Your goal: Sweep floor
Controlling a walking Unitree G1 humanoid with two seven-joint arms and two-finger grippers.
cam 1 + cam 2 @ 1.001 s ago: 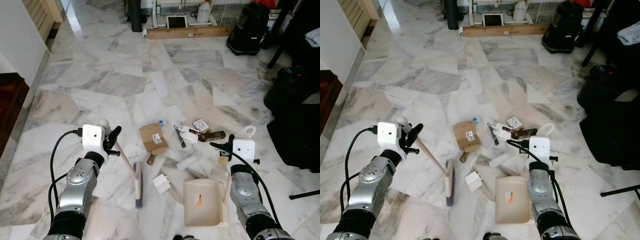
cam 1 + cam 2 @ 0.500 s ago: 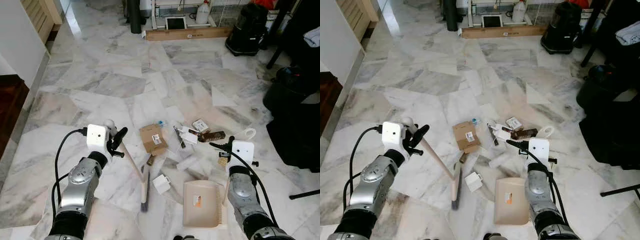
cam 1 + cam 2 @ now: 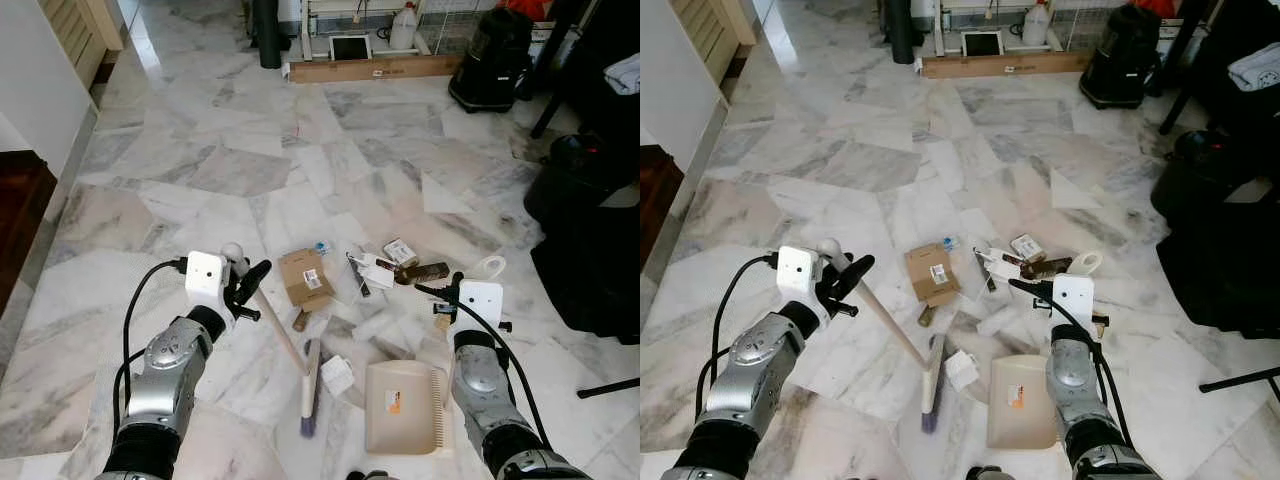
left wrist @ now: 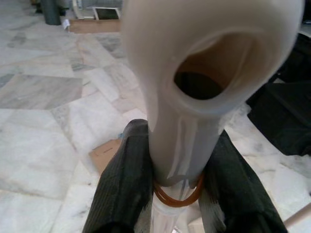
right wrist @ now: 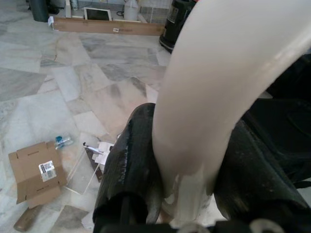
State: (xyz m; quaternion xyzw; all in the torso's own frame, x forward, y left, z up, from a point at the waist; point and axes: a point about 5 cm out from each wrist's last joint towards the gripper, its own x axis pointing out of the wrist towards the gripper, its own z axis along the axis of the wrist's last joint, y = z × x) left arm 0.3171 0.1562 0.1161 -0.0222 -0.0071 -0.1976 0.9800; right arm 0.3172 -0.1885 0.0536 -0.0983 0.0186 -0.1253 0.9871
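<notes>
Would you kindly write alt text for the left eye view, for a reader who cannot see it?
On a marble floor, the left gripper holds a broom beside a small white box, while the right gripper holds a cream dustpan. Beyond them lie a flattened cardboard box and scattered packaging.

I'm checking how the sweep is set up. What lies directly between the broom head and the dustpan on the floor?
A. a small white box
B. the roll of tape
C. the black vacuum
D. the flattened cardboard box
A: the small white box sits on the floor with the broom head at its left and the dustpan at its right, while the cardboard box lies farther away.
</notes>
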